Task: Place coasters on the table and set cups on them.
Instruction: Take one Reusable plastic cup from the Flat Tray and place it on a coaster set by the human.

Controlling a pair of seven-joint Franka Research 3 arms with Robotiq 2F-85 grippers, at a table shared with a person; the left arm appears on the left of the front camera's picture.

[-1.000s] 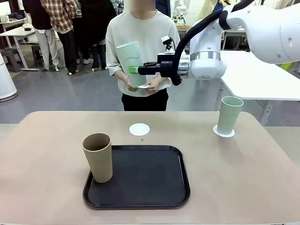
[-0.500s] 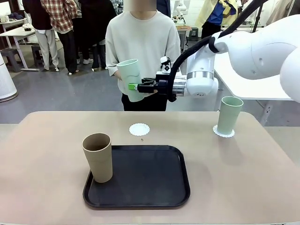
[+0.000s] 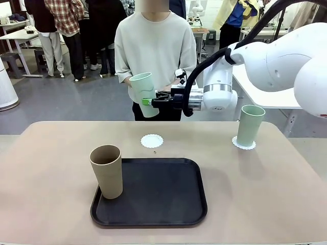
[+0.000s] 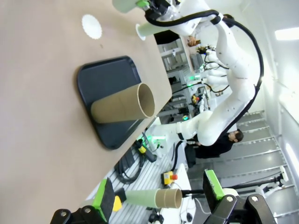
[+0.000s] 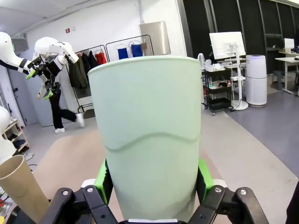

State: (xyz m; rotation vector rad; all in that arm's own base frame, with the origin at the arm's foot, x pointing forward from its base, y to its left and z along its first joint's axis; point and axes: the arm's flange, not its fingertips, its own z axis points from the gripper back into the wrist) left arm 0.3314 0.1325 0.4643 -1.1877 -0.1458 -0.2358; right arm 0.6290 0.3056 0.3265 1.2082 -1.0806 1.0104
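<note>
While clamped on a pale mint green matte tumbler (image 3: pixel 142 93) with the right pincer (image 3: pixel 148 101), hanging it mid-air before the person (image 3: pixel 153 46). Gaping wide and empty on the left pincer (image 4: pixel 159 193). Got a bare white lacy round coaster (image 3: pixel 152 141) on the beige-pink table (image 3: pixel 51 163), second mint tumbler (image 3: pixel 250 125) on another coaster (image 3: pixel 243 145).

In the front view the held mint cup (image 3: pixel 143 94) and the right hand (image 3: pixel 145 101) covered the hands of the person (image 3: pixel 153 51). The far mint cup (image 3: pixel 250 125) hid the middle of its coaster (image 3: pixel 243 146). A dark speck (image 3: pixel 155 151) beside the bare coaster (image 3: pixel 152 140) was too small to identify. In the right wrist view the bottom edge cut off the held mint cup's base, and the tan cup (image 5: pixel 21 186) ran off the lower left corner.
</note>
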